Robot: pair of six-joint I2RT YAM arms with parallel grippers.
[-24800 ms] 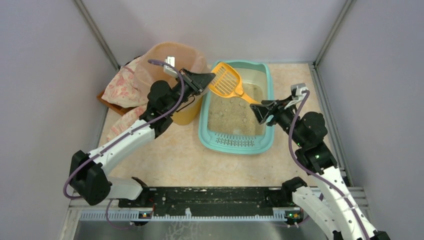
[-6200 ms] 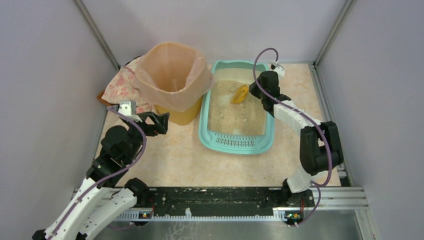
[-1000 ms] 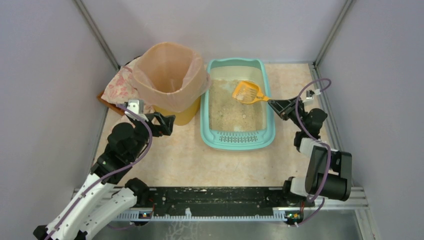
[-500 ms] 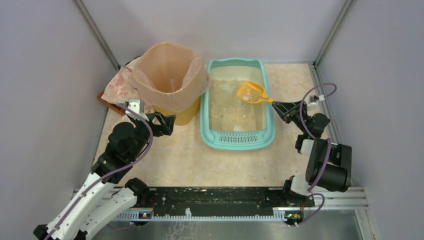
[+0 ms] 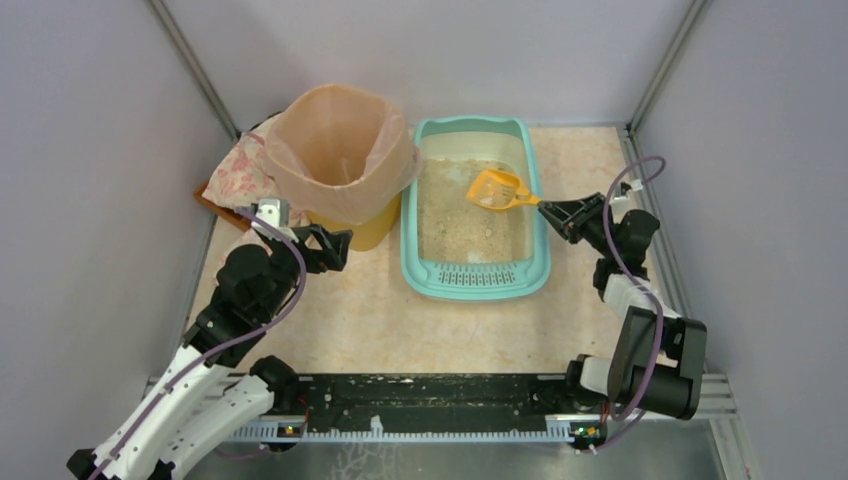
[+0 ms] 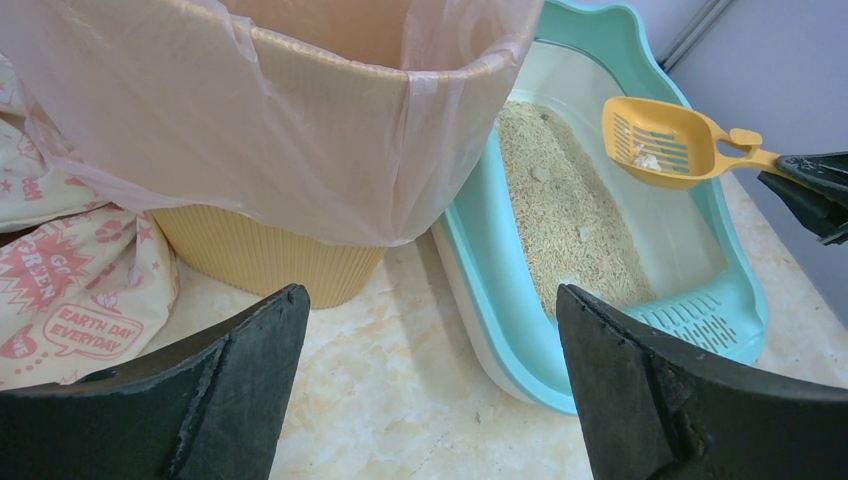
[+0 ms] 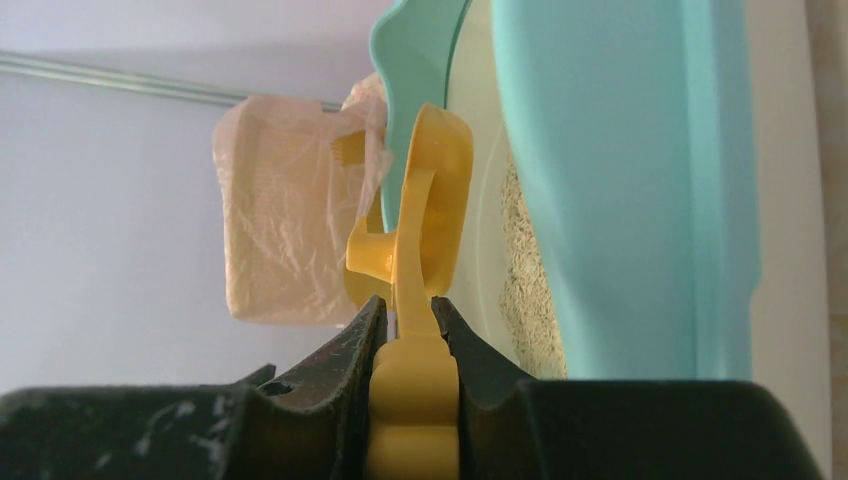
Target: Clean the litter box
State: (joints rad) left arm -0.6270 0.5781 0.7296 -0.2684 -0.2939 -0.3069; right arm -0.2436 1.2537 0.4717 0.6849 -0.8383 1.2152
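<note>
1 of the 2 pincers, the left pincer [image 5: 338, 250], hovers fairly high over the near left part of the desk [image 5: 350, 320]. Its jaws are spread wide with nothing between them, and it points toward the base of the round yellow bin [image 5: 378, 232], near it but not touching. The right pincer [image 5: 550, 209] sits further back on the right, just outside the right rim of the litter box [image 5: 409, 262]. Its jaws are closed narrowly on the end of the handle of an orange-yellow scoop [image 5: 494, 188], and the right wrist view shows the handle pinched on both sides. The litter box lies at the middle of the desk, its long axis running near to far, just right of the bin; I cannot tell whether the 2 touch. Its slotted grille [image 5: 476, 281] is at the near end, and beige litter [image 5: 460, 225] covers the floor beyond it. The scoop's handle crosses above the right rim. The slotted head hangs over the far right part of the litter, lifted off it, with 1 small pale clump [image 6: 648, 160] lying in it. Further back on the left, a peach bag liner [image 5: 300, 160] folds over the bin's rim. A printed cloth [image 5: 238, 165] lies behind and left of the bin, by the wall.
</note>
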